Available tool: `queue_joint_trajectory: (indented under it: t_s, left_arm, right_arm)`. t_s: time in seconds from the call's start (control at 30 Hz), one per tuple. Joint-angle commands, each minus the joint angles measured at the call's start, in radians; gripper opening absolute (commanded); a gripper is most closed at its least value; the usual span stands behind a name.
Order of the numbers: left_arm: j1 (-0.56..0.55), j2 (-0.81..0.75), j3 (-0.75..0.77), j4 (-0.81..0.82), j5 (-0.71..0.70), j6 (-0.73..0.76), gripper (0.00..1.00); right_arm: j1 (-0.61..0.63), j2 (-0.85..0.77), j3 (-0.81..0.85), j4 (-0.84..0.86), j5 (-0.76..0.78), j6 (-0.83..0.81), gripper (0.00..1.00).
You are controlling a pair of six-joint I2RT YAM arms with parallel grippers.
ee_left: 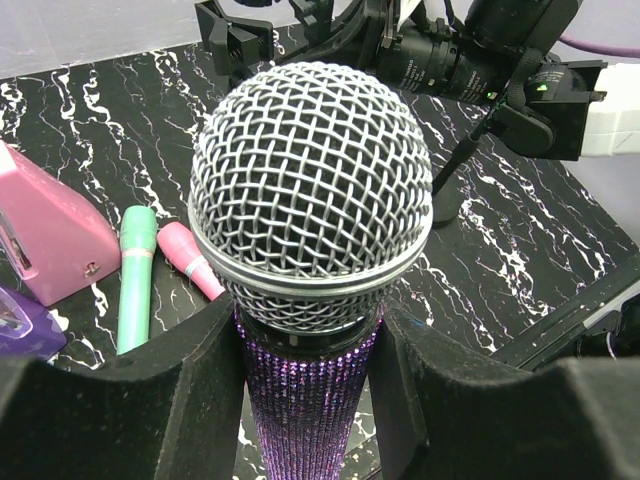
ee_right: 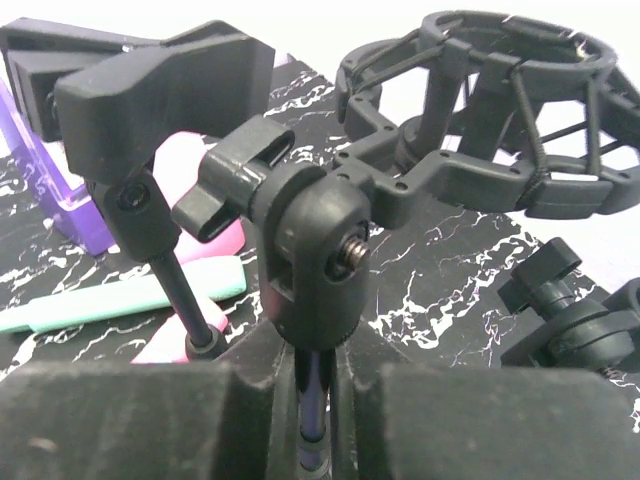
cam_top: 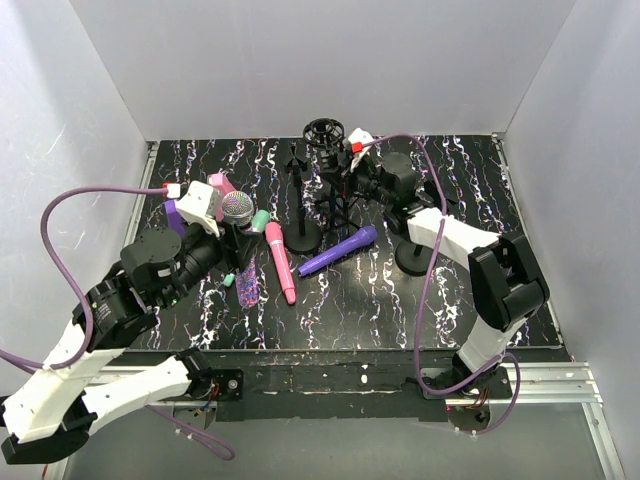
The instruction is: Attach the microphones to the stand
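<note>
Three stands stood on the table, toward its back. The middle stand was near the centre. The rear stand was just behind and right of it, and the right stand was further right, beside the right arm. The right end effector was closed around the rear stand, under its joint. Before the middle stand lay the second microphone on the left and the third microphone on the right. Further left, the held microphone sat between the fingers of the left end effector. The fourth microphone lay beside the second microphone. Behind the left end effector stood one box, and left of it the other box.
</note>
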Motion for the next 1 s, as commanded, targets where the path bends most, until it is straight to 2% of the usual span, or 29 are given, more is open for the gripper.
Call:
queue_joint_trajectory:
  t_s: [0.0, 0.33, 0.57, 0.77, 0.97]
  left_arm:
    - [0.004, -0.015, 0.001, 0.044, -0.008, -0.007, 0.0]
    - [0.004, -0.029, -0.002, 0.051, 0.004, -0.015, 0.0]
    - [0.004, -0.038, 0.007, 0.054, 0.005, -0.015, 0.0]
    - [0.004, -0.035, 0.011, 0.065, 0.025, -0.005, 0.0]
    - [0.004, -0.035, 0.022, 0.087, 0.067, -0.011, 0.0]
  right_arm:
    - [0.0, 0.0, 0.066, 0.026, -0.048, 0.009, 0.04]
    - [-0.046, 0.062, 0.445, -0.23, -0.15, 0.08, 0.01]
    - [-0.057, 0.024, 0.586, -0.432, -0.224, 0.083, 0.01]
    - [-0.056, -0.079, 0.542, -0.544, -0.394, 0.069, 0.01]
    - [-0.057, -0.208, 0.456, -0.627, -0.483, 0.055, 0.01]
